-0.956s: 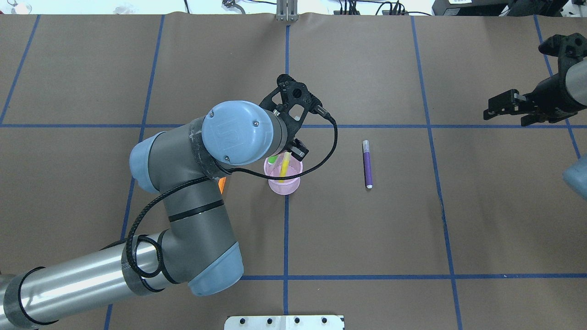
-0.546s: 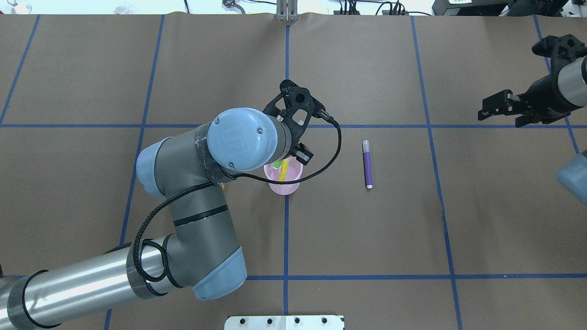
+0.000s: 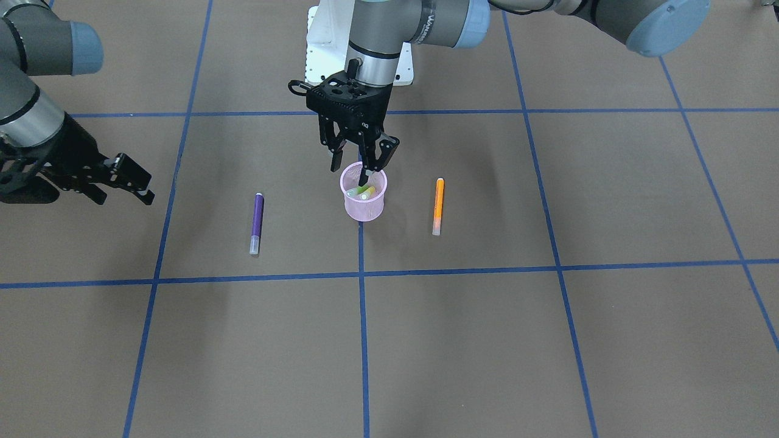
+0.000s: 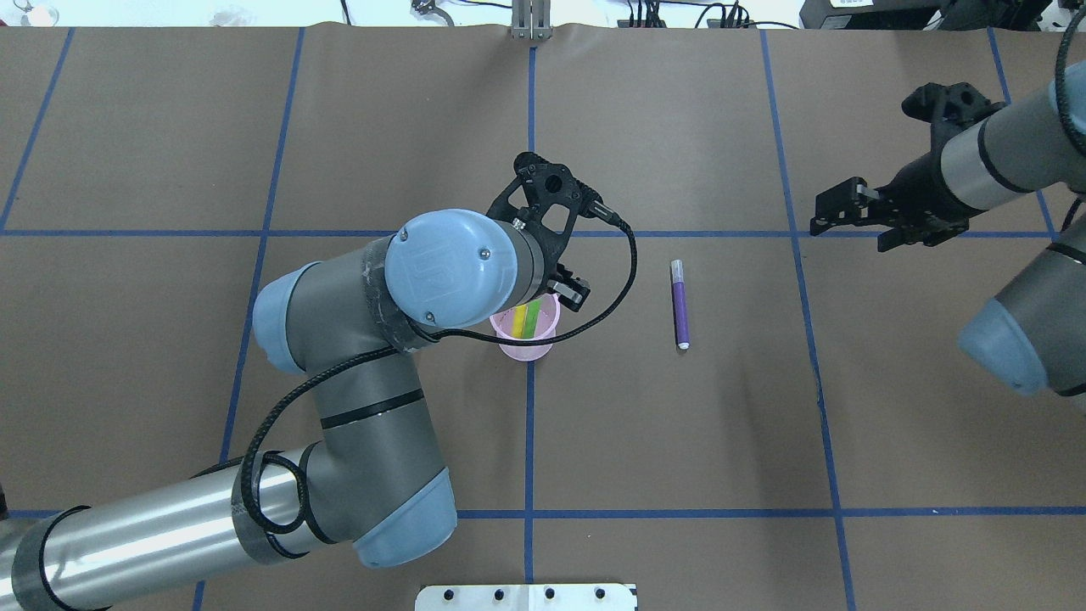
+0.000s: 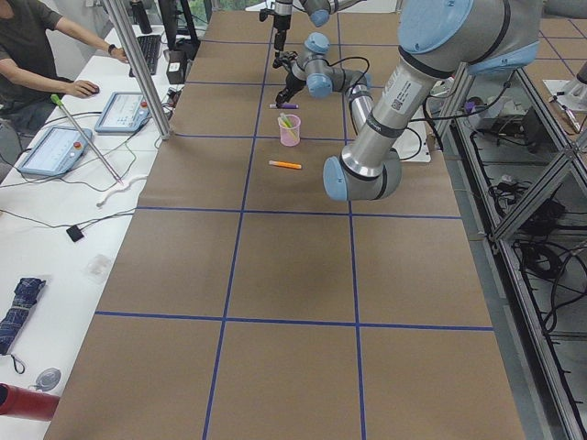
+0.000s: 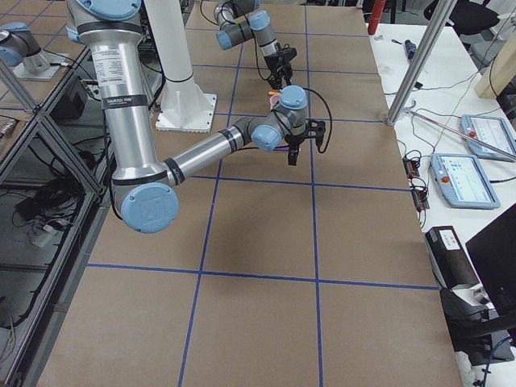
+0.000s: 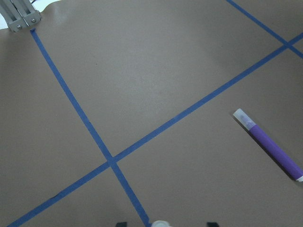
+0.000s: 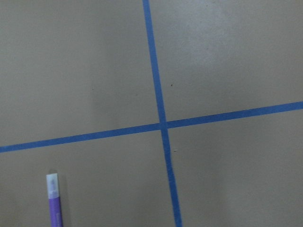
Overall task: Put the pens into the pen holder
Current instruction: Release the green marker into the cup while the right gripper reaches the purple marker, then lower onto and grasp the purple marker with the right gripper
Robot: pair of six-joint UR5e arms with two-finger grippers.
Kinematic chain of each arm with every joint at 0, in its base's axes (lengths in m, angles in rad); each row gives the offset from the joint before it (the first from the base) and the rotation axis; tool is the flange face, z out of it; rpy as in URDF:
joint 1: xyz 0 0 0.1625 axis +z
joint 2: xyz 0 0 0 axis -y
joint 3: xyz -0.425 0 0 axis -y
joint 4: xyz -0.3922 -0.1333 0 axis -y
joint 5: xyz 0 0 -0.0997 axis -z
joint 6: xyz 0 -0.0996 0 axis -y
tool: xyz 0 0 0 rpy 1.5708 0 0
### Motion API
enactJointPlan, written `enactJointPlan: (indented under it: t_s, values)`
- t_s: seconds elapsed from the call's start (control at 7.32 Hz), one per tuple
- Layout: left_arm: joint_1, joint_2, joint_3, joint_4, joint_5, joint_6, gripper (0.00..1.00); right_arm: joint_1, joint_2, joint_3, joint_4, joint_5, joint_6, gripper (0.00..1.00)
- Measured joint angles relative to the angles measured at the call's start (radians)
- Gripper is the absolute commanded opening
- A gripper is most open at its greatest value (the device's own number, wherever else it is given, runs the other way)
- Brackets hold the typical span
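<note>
Green pen just released into the pink cup (image 3: 363, 208), beside the yellow one.
My left gripper (image 3: 354, 171) hangs open and empty above the rim; the purple pen (image 4: 680, 305) and orange pen (image 3: 438, 204) still lie on the table (image 3: 548, 340).

Blue tape lines (image 4: 529, 441) crossed the brown desk (image 4: 679, 424); on a white side bench (image 5: 55, 247) lay two teach pendants (image 5: 124, 111) and a folded umbrella (image 5: 18, 313).
</note>
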Motion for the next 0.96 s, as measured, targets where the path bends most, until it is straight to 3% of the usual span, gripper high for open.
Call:
enactJointPlan:
  t_s: [0.27,0.55,0.96]
  values:
    - [-0.054,0.039,-0.046,0.094,-0.070,-0.011,0.99,-0.099,0.099,-0.040,-0.013,-0.041,0.128,0.91]
    - [-0.147,0.132,-0.112,0.155,-0.207,-0.083,1.00,-0.166,0.162,-0.075,-0.051,-0.090,0.149,0.84]
    - [-0.234,0.305,-0.267,0.188,-0.312,-0.164,1.00,-0.156,0.273,-0.236,-0.120,0.026,-0.014,0.75]
